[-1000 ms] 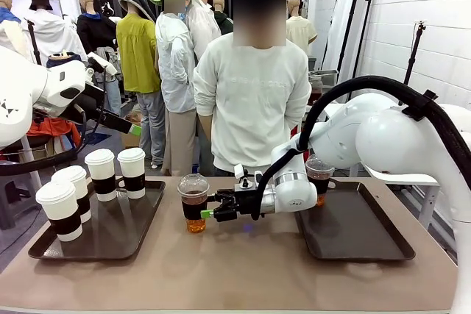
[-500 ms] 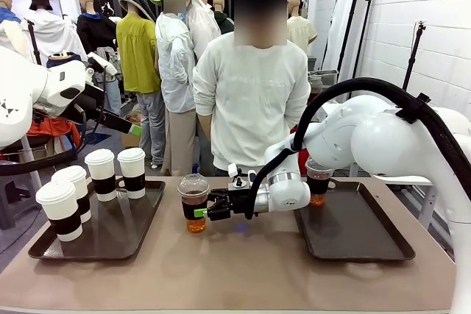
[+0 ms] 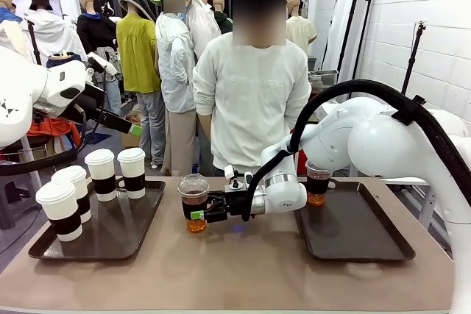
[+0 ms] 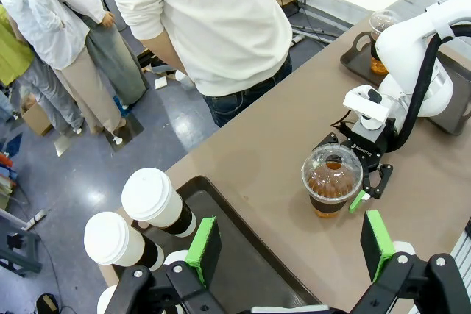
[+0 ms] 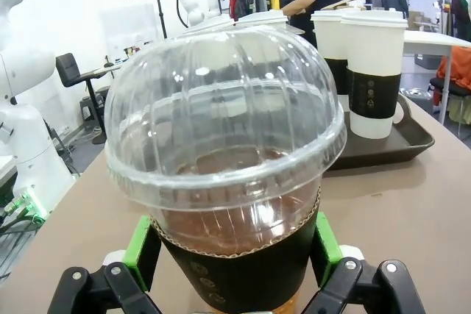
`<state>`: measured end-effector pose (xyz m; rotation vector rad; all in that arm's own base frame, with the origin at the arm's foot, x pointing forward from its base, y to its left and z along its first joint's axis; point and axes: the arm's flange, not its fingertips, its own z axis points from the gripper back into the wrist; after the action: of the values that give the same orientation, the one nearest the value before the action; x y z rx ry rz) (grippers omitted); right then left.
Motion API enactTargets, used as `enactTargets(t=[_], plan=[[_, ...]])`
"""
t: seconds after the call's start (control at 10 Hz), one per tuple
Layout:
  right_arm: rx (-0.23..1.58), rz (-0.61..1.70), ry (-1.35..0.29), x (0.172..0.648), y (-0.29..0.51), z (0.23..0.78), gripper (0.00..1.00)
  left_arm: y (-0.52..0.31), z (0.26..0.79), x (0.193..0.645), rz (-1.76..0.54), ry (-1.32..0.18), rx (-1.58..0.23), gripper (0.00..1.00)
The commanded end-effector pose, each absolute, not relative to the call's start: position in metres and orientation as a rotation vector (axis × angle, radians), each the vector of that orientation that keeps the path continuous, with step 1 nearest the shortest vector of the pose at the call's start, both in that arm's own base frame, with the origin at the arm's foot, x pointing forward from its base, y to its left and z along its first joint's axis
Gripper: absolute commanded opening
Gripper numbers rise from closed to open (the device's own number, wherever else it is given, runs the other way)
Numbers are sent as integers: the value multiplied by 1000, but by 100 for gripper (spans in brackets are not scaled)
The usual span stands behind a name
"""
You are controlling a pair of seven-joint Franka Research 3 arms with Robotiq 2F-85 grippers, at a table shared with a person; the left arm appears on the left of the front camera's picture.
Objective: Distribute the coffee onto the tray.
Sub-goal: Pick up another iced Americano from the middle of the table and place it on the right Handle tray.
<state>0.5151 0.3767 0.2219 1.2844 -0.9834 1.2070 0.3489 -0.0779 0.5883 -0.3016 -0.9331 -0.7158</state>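
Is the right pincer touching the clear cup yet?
Cannot tell. In the right wrist view the right pincer has its green pads on both sides of the clear cup, close against its dark sleeve, but neither contact nor gap shows plainly.

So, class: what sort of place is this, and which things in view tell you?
Probably a robot test lab: white robot arms at a brown table, cups on trays, and a bare white block wall.

The right gripper (image 3: 197,215) slides farther toward the dome-lidded cup (image 3: 193,202), whose sleeve now sits between its open fingers.
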Motion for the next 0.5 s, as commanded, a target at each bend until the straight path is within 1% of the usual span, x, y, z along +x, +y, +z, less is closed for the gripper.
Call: enactTargets(t=[0.0, 0.1, 0.4], plan=[[1300, 1189, -952, 519, 386, 223, 84, -78, 588, 348, -719, -929, -313, 100], [1293, 1190, -979, 519, 385, 223, 65, -78, 588, 348, -719, -929, -313, 100], [1302, 1178, -979, 519, 382, 225, 65, -78, 588, 348, -719, -929, -313, 100]])
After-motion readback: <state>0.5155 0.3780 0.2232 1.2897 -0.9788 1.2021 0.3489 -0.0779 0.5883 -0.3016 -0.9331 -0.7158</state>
